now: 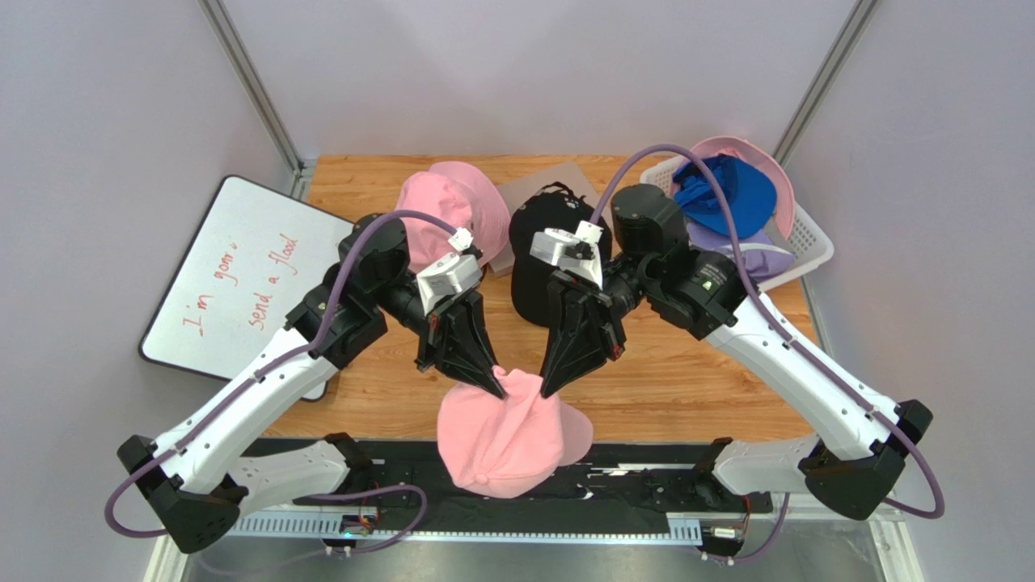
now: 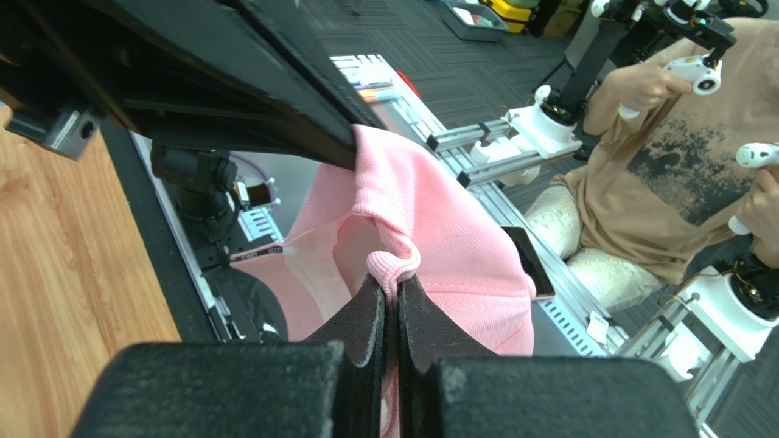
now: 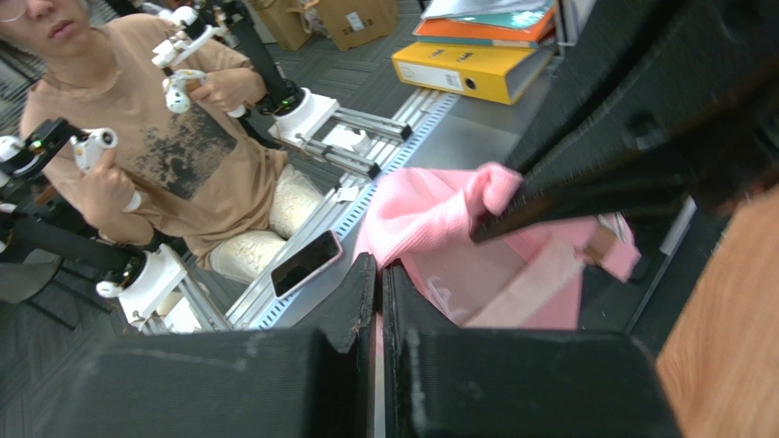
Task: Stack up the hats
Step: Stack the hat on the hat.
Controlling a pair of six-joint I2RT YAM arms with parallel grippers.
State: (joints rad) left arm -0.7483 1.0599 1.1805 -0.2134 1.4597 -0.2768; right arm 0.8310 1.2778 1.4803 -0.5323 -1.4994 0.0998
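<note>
One pink cap (image 1: 510, 431) was the hat in play, hanging soft and crumpled at the near edge of the tabletop (image 1: 680, 376), partly out over the dark strip in front of it. Both arms had it! The left tool (image 2: 389, 285) was pressed together on a rolled fold of the pink fabric, and the right tool (image 3: 378, 271) was pinched tight close beside it, a sliver of pink showing between its jaws. From above, the two tips sat close together at the cap's far side.

By my reading this was the pick-up-and-carry step: cap gripped, not yet set on anything. Farther back sat a black cap (image 1: 541, 243) and a pink bucket hat (image 1: 444, 206) on the wood, either a likely base for the stack. The next move would call for the right tool to let go while the left kept hold, so the cloth neither stretched nor slipped, then a level release.

At the right, a white basket (image 1: 812, 249) held a blue cap (image 1: 729, 194) and a lavender cap (image 1: 759, 257). At the left, a whiteboard (image 1: 231, 267) carried red handwriting; "send a flood" was legible.
</note>
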